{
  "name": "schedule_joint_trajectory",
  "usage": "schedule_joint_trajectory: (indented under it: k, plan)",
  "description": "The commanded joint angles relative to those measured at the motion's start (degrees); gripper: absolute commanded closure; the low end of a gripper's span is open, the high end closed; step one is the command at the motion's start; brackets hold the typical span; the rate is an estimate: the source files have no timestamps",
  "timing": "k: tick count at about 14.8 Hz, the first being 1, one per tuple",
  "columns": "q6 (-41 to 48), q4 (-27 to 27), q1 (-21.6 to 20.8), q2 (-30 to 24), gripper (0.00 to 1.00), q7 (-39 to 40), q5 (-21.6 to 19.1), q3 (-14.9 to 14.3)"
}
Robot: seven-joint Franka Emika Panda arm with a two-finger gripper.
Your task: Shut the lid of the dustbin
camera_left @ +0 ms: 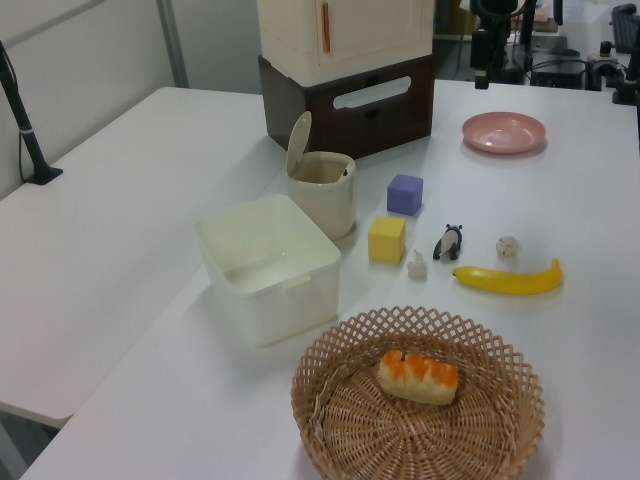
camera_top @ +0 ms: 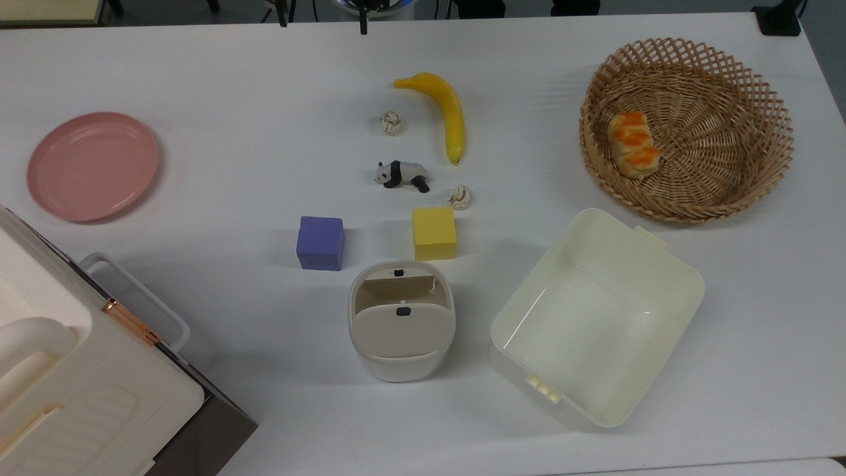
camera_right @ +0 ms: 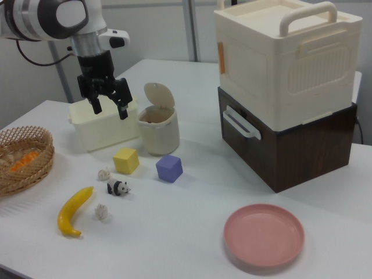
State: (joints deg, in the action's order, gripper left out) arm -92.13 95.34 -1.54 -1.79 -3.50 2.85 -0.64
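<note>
Lid (camera_right: 158, 95) stands upright on the bin (camera_right: 158, 133) mid-table near the top view's bottom edge; your gripper (camera_right: 108, 107) hangs empty, fingers spread, so a sideways shove could tip the light bin.

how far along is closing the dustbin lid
Nothing is done yet: the lid stands upright, hinged open above the dustbin. In hand: the gripper hangs in the air above the table with open fingers, holding nothing, apart from the lid. Left: reach the lid and push it down shut.
</note>
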Motion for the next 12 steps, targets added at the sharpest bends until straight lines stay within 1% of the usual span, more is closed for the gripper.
schedule_joint_trajectory:
  k: [1, 10, 11, 12]
  plan:
    - [1.34, -0.33, 0.13, -0.14, 0.0, 1.3, -0.74, -0.32]
    - [1.51, -0.33, -0.13, -0.14, 0.0, 1.3, -0.47, -0.24]
    - [1.51, -0.33, -0.05, -0.23, 0.02, 1.3, -0.39, -0.24]
    - [1.51, -0.33, -0.04, -0.14, 0.12, 1.39, -0.38, -0.24]
